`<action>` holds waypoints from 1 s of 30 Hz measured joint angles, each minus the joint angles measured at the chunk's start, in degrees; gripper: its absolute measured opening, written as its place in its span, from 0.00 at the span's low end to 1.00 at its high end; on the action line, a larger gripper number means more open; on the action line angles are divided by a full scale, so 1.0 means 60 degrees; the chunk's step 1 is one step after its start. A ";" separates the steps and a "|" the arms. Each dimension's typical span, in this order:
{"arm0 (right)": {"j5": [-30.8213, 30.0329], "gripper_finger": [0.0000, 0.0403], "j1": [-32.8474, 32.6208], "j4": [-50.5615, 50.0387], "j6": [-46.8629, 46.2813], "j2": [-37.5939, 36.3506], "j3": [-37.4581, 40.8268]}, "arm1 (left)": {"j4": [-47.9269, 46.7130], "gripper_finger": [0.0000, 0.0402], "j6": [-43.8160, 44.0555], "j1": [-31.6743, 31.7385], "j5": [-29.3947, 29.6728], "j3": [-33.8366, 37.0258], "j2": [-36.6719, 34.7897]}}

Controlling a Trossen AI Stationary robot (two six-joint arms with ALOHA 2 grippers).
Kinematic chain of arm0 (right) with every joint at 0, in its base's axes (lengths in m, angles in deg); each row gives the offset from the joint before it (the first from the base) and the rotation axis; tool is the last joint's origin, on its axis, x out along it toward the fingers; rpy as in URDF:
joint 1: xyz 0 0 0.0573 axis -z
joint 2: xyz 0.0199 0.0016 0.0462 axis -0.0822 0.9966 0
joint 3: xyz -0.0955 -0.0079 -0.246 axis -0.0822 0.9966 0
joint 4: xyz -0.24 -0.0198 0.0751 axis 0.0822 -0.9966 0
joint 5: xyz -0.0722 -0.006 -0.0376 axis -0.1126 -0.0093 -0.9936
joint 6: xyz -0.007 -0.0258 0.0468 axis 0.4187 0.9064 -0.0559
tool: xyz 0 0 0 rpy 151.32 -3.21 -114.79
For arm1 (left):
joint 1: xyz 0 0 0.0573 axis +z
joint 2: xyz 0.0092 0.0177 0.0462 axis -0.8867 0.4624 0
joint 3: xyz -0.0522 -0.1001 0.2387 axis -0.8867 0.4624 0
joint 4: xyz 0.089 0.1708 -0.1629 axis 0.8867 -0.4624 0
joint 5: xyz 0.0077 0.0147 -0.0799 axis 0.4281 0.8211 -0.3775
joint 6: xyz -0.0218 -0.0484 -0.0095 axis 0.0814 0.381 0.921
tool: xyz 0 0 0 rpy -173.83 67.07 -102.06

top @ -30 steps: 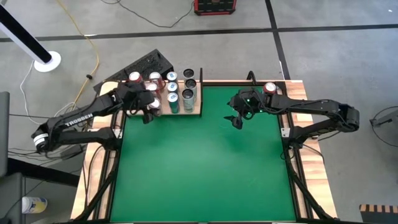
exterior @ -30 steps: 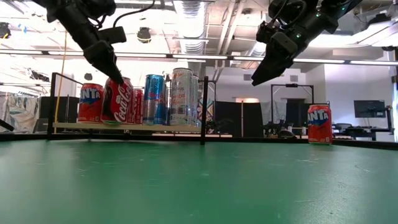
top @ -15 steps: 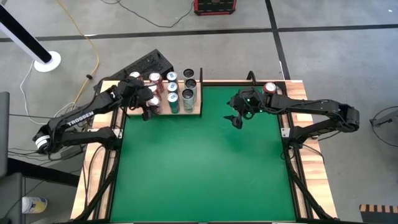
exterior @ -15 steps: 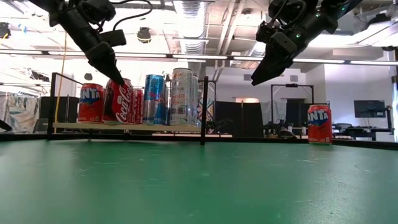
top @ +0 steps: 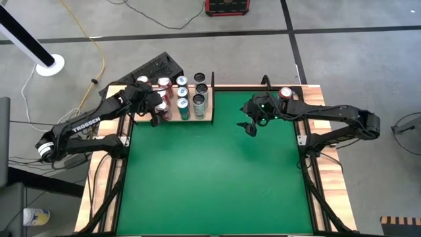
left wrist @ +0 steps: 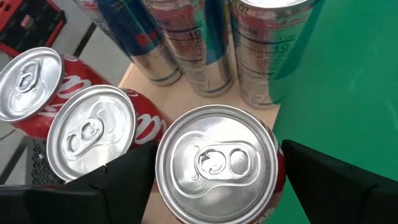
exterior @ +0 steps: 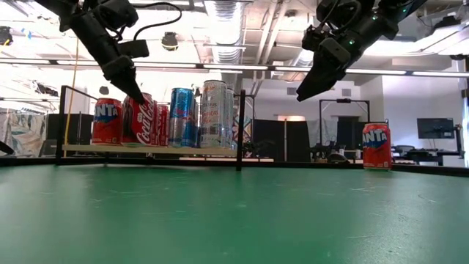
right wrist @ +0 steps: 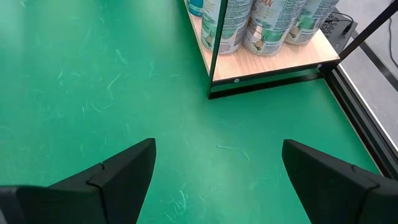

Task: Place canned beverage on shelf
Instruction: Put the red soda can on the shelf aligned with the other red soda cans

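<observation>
Wooden shelf (left wrist: 186,99), left pincer (left wrist: 214,177) now loosened around cola can (left wrist: 214,163)

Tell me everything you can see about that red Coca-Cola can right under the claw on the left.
The Coca-Cola can is a red aluminium can with white script and a silver, unopened pull-tab top. It stands upright on the pale-wood shelf, near its front edge, with another red can close beside it and an orange Fanta can at the end. The left gripper sits over it, a dark finger on each side of the rim, apparently spread off it; actual contact is unclear.
</observation>
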 joint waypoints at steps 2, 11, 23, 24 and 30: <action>0.0000 0.92 0.0000 0.0000 0.0000 0.0000 0.0000 | 0.0004 0.82 -0.0014 0.0000 -0.0021 0.0000 0.0000; 0.0000 0.92 0.0000 0.0000 0.0000 -0.0003 0.0000 | 0.0168 0.82 -0.0014 -0.0003 -0.0313 -0.0095 -0.0007; 0.0002 0.92 -0.0002 -0.0025 -0.0004 -0.0001 0.0000 | -0.0279 0.82 0.3292 -0.0004 0.0004 -0.1315 -0.0022; 0.0001 0.92 -0.0001 -0.0025 -0.0003 -0.0001 0.0000 | -0.0562 0.82 0.3855 -0.0004 0.0044 -0.1374 -0.0018; 0.0004 0.92 0.0004 -0.0020 0.0079 0.0000 -0.0002 | -0.1631 0.82 0.5706 -0.0004 0.0246 -0.1621 -0.0018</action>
